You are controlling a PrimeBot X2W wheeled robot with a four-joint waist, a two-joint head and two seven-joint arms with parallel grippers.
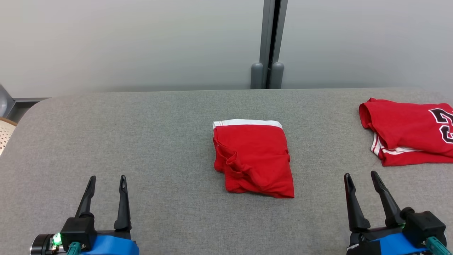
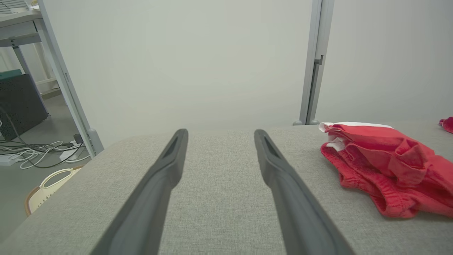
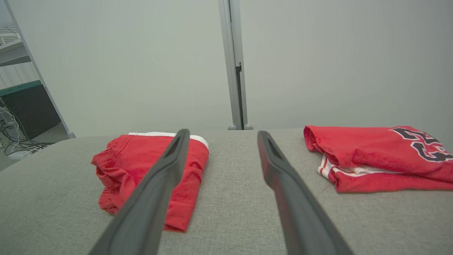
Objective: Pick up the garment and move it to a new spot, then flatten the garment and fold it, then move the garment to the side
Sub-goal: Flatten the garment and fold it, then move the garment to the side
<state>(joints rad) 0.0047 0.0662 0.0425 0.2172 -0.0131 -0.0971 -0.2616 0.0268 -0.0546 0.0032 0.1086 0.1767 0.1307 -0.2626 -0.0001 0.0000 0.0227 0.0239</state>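
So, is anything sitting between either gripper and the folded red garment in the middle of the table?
Nothing visible. Only bare grey table separates the open left gripper and the open right gripper from the folded red garment. The numbered red jersey lies apart, at the table's right end, so it takes up that side.

Soft red cloth garment (image 1: 253, 159) on matt, woven grey table (image 1: 141, 141).

Bright, soft, even light in all 3 views. The shorts (image 1: 254, 159) cast only a thin shadow on the table (image 1: 141, 141). Both wrist views bend at the edges, and the near fingers (image 2: 148, 209) look soft.
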